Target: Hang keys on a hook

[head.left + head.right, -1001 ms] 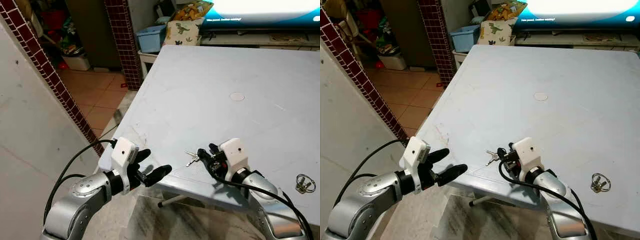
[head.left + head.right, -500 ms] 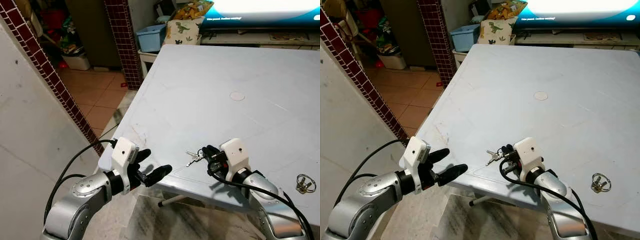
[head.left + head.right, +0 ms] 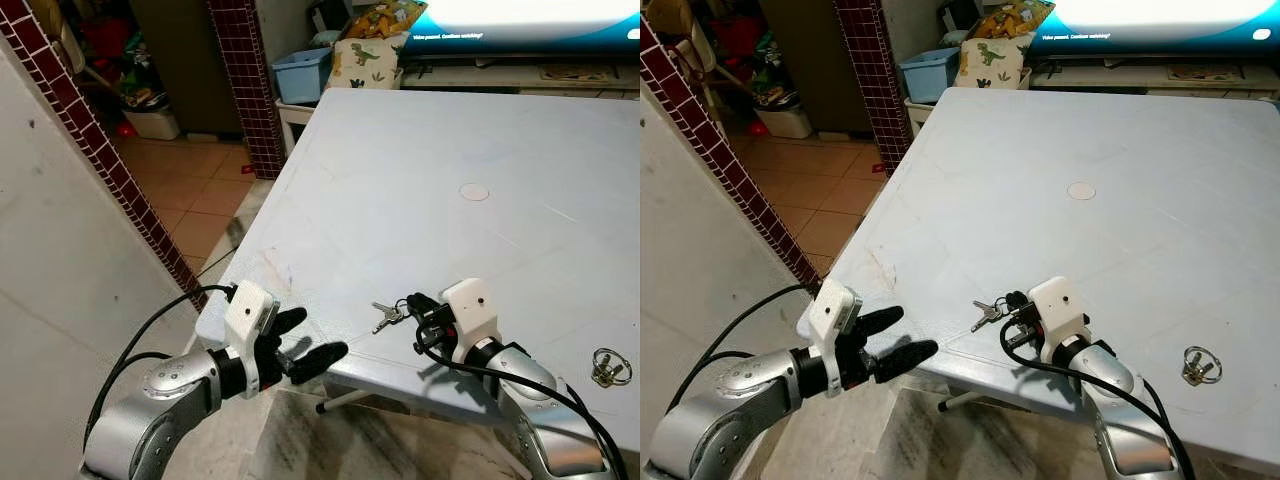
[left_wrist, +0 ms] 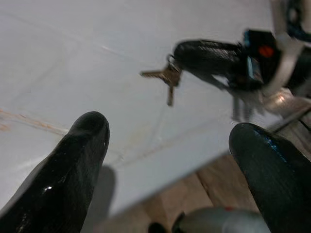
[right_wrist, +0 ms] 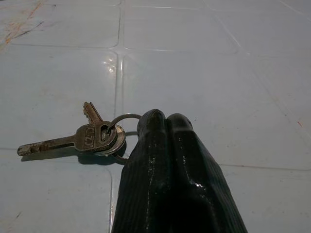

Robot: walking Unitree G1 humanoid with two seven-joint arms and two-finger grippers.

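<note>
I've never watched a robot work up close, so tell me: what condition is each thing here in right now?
keys: lying flat on the table, their ring pinched by the right gripper.
right gripper: shut on the key ring, low over the table.
left gripper: open, holding nothing, off the table's near edge.
table: pale blue, scuffed near its left corner.
metal ring: lying loose on the table, untouched.

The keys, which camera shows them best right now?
The right wrist view: the keys lie close and sharp on the table, their ring pinched by the right gripper. The left wrist view shows them small and blurred between the left gripper's open fingers. Both eye views show them tiny near the table's front edge.
</note>
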